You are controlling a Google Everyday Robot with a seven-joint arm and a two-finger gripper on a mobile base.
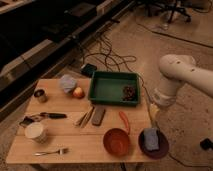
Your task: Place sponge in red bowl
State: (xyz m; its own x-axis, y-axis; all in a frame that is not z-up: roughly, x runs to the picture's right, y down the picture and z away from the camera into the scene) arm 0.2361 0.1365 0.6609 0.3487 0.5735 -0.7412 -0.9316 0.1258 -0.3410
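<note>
The sponge (151, 138), a small blue-grey block, lies on the dark maroon plate (161, 148) at the table's front right corner. The red bowl (116, 141), round and orange-red, stands just left of the plate and holds nothing. My gripper (152, 112) hangs from the white arm (175, 80) at the table's right edge, a little above and behind the sponge, apart from it.
A green tray (111, 87) with a dark item stands at the back. A dark grey slab (98, 115), an orange-red chilli (124, 121), utensils (84, 118), a pale blue-grey lump (67, 83), an apple (78, 92), a can (40, 95), a white cup (36, 132) and a fork (52, 151) lie about the wooden table (75, 137).
</note>
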